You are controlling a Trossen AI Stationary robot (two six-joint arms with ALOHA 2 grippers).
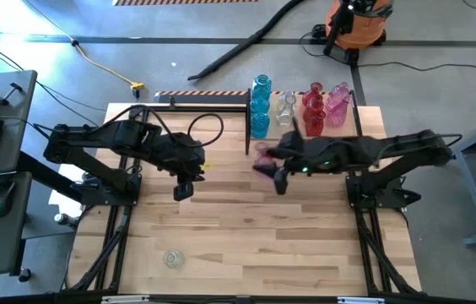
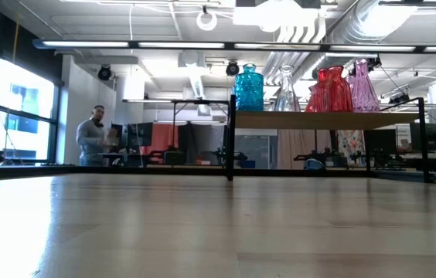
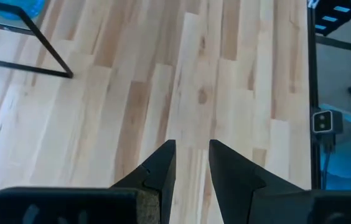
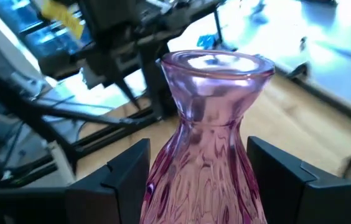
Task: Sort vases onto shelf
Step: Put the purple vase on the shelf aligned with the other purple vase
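Gripping a pink glass vase [image 4: 206,137] between its fingers [image 4: 116,180], the right gripper [image 1: 273,173] holds it above the table [image 1: 246,245], just in front of the shelf [image 1: 365,118]. Blue, clear, red and pink vases [image 1: 301,108] stand on that shelf. The left gripper [image 3: 192,168] hangs over bare wood, fingers slightly parted and empty, while a clear vase [image 1: 172,258] sits alone near the table's front edge.

Glass, wood and matt black on show

Pink vase [image 4: 203,143] is glossy, ribbed translucent glass; table [image 1: 246,236] is pale, smooth planked wood; shelf [image 2: 326,120] has a plywood top on thin black metal; fingers [image 3: 157,177] look matt black.
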